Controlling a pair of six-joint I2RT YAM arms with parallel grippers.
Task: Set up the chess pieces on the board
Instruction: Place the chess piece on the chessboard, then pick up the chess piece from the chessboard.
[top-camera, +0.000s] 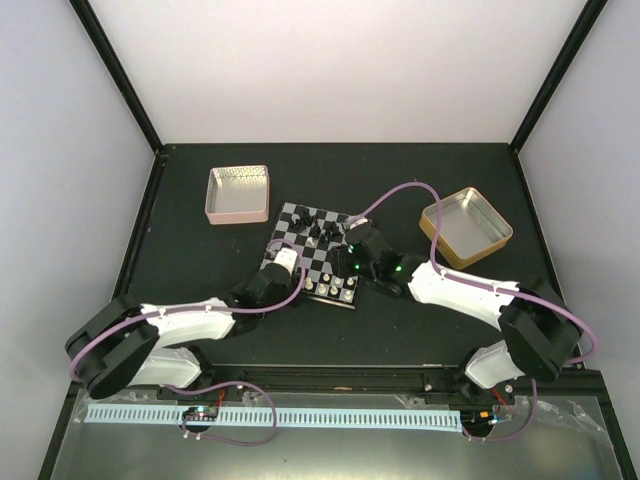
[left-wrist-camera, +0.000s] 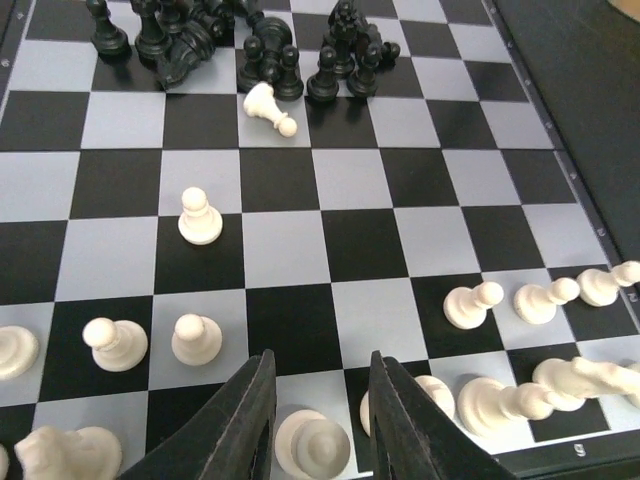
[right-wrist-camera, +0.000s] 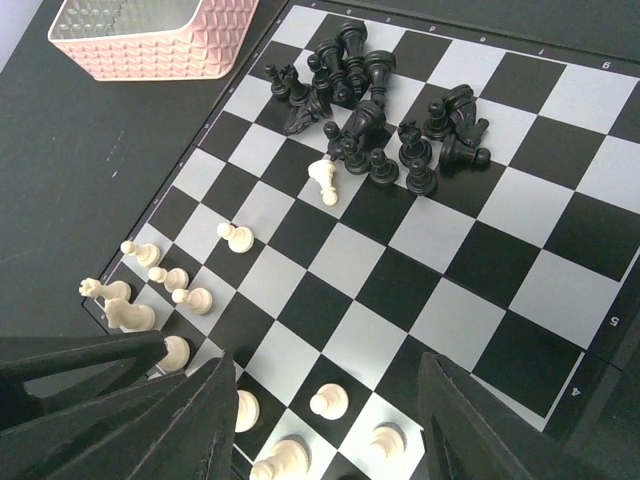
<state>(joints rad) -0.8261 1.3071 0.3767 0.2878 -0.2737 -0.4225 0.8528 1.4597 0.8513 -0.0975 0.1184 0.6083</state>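
A black tabletop sits inside plain white walls with black corner posts. No brand shows on the pink tin or the gold tin. The chessboard lies between the tins; its rim carries sideways digits that read as 6, 5 and 4, and its letters are too small to make out. From overhead the left wrist hides its near left corner. The black pieces are heaped at the far end, several toppled. The white pieces stand or lie along the near rows, some cut off by the frame. The right gripper hangs over the board with its jaws wide and nothing between them. The left gripper has its jaws narrowly apart, astride a standing white pawn.
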